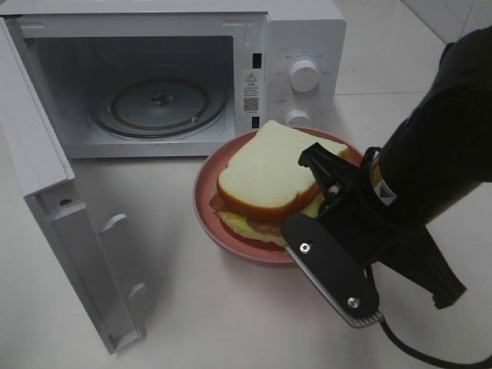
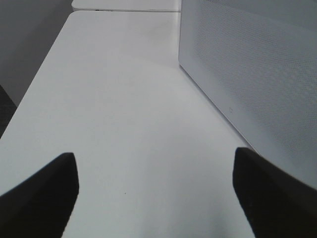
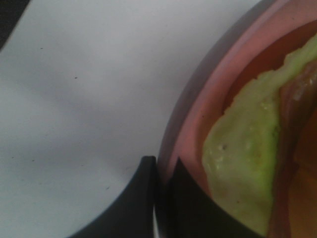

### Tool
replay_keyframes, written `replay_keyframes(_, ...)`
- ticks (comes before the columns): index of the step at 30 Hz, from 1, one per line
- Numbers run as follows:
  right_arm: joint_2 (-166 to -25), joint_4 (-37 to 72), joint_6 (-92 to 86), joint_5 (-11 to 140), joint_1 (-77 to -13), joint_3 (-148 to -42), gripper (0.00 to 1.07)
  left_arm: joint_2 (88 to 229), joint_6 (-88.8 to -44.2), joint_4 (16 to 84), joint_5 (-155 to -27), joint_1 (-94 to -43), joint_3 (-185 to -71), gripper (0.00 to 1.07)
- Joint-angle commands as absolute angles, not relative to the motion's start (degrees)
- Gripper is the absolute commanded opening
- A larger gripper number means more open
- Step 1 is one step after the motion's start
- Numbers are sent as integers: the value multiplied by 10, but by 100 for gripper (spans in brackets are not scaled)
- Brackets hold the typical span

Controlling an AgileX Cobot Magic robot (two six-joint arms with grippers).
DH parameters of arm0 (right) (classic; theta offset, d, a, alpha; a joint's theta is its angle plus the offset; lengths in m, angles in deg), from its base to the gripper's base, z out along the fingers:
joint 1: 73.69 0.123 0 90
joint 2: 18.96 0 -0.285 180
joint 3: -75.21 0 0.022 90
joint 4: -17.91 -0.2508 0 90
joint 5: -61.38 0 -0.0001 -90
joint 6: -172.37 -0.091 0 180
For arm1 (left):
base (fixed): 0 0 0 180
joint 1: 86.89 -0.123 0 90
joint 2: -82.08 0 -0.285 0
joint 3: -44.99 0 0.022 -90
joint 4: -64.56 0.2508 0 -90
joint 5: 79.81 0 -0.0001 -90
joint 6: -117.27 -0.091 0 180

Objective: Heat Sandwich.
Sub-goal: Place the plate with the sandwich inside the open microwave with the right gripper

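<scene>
We see the white-bread sandwich with green lettuce and red-orange filling [image 1: 265, 181] on a round pink plate [image 1: 206, 211] just before the open white microwave [image 1: 307, 38]. The right gripper [image 3: 161, 198] pinches the plate's rim, jaws nearly together. The left gripper [image 2: 156, 193] hangs wide apart and empty beside the microwave.

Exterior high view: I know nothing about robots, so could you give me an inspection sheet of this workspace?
Surface: white table, smooth.
Job's things: sandwich sits on pink plate in front of microwave; its door is open and the glass turntable is visible inside.
Clutter: nothing seen.
Grippers: right gripper has its fingers closed on the plate's rim. Left gripper has its fingers wide apart and holds nothing, beside the microwave's side wall.
Cables: black cable trails below the right arm.
Surroundings: what looks like pale tiled floor beyond the table.
</scene>
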State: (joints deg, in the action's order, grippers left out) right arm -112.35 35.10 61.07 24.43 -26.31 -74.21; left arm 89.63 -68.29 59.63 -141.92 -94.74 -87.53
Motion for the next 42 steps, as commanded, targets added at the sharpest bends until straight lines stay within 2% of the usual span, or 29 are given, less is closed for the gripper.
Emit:
replay_keyframes(1, -1144, 340, 633, 264, -262, -772, 0, 886, -678, 597, -1410, -945, -874, 81)
replay_keyframes(22, -1293, 281, 712, 242, -264, -953, 0, 886, -678, 597, -1410, -945, -874, 81)
replay_keyframes(28, -1326, 252, 714, 223, -288, -1005, 0, 886, -678, 597, -1410, -945, -874, 81)
replay_keyframes(42, -1399, 251, 716, 211, -291, -1123, 0, 886, -678, 597, -1410, -945, -874, 81)
